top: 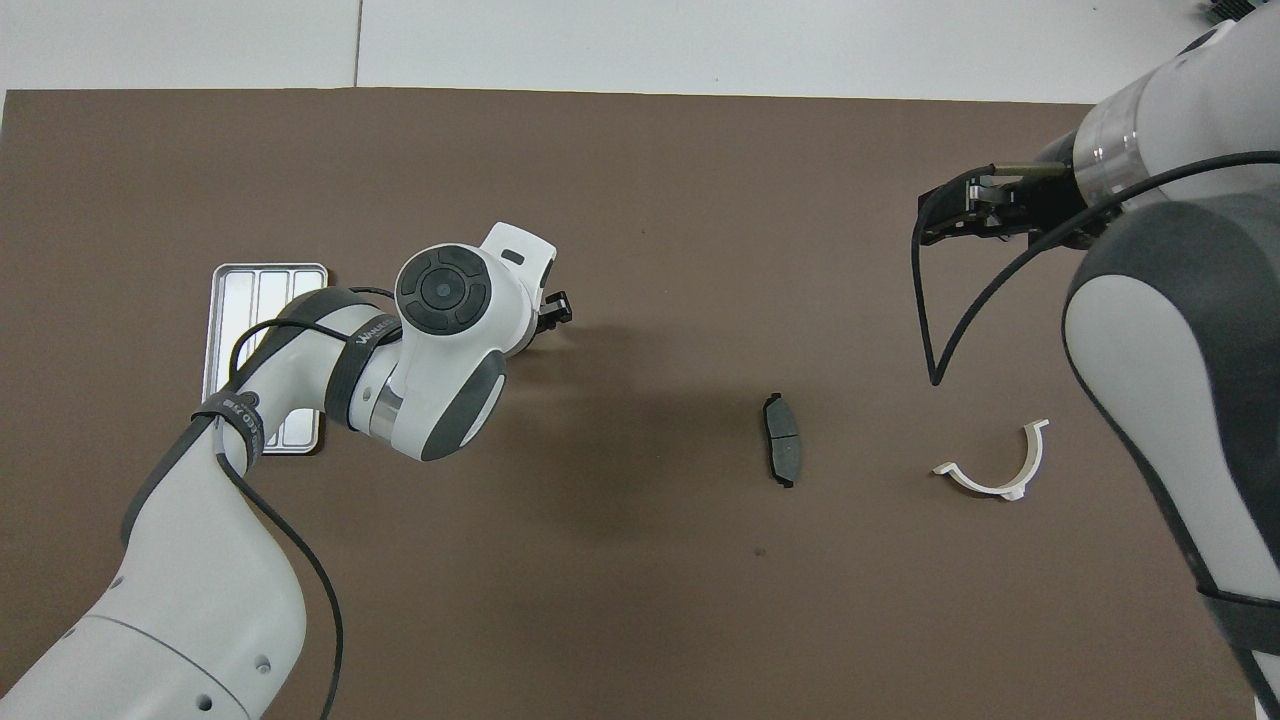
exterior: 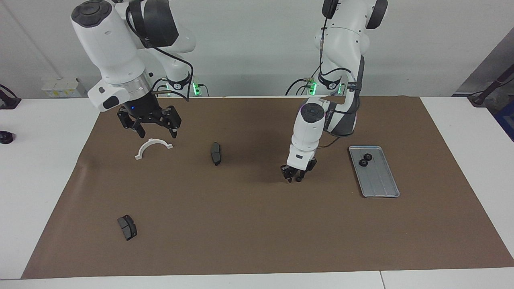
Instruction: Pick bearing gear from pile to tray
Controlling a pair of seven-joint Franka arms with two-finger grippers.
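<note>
The silver ridged tray lies on the brown mat toward the left arm's end. Two small black ring gears lie in its end nearer the robots. My left gripper is down at the mat beside the tray, toward the table's middle. A small black round part shows right at its tips; I cannot tell whether it is held. In the overhead view the left arm covers part of the tray, and the left gripper shows past the wrist. My right gripper is open high over the mat and moving.
A white half-ring bracket lies nearer the robots than the right gripper. One dark grey curved pad lies mid-table, and another lies farther from the robots toward the right arm's end. The mat's edges meet a white table.
</note>
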